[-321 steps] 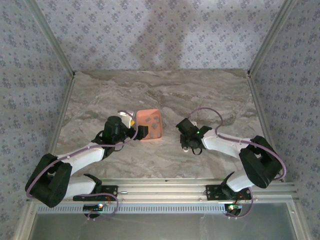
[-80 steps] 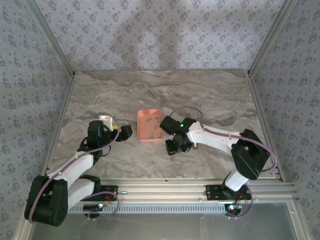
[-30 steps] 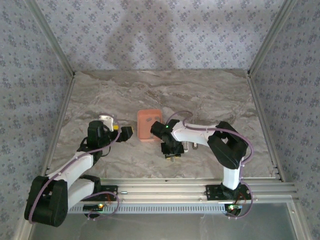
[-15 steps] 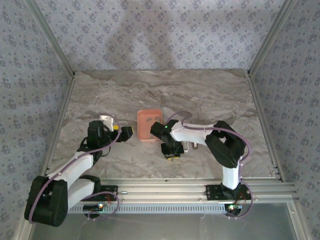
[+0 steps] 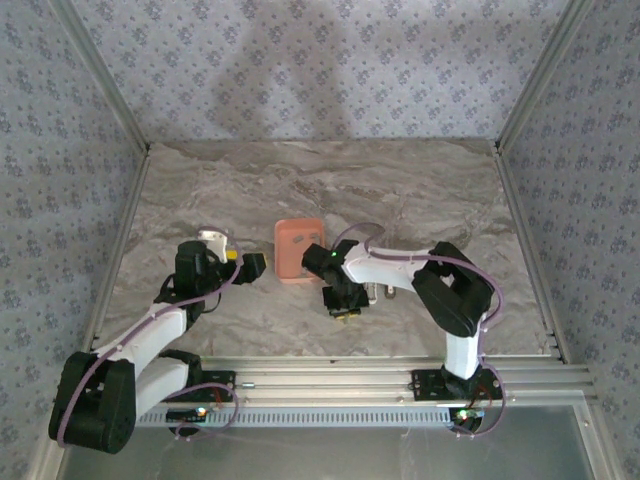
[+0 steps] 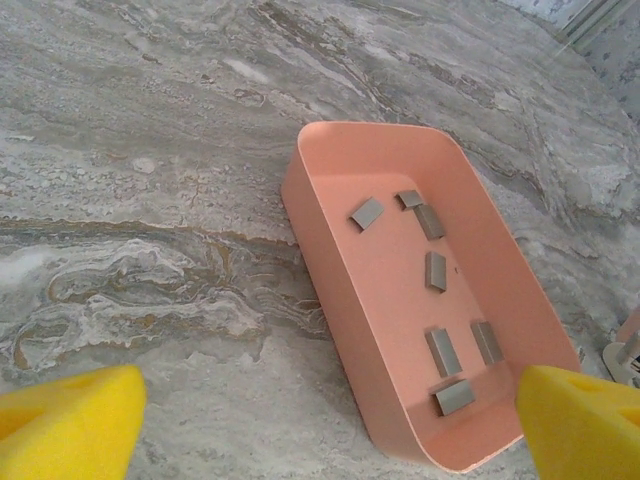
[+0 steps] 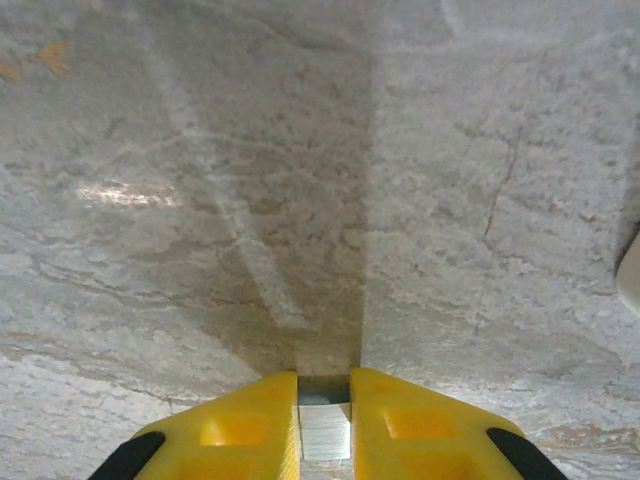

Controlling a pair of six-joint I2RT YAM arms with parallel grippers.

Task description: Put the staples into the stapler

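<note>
Marbled worktop (image 5: 420, 190) carries the salmon tray (image 6: 370, 127). The left wrist view shows seven grey staples (image 6: 437, 270) inside it, mere specks from above. The left hand (image 5: 252, 265) hangs spread just beside the tray. The right hand (image 7: 324, 385) pinches a silvery staple strip (image 7: 325, 432), cut off below. The stapler (image 5: 373, 293) lies half hidden under the right arm.

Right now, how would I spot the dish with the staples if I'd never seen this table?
Start at the grey marble table; near its middle, between the two arms, sits the tray. It is a shallow salmon-orange rectangle with rounded corners, the only orange dish there, with small grey staples scattered inside.
</note>
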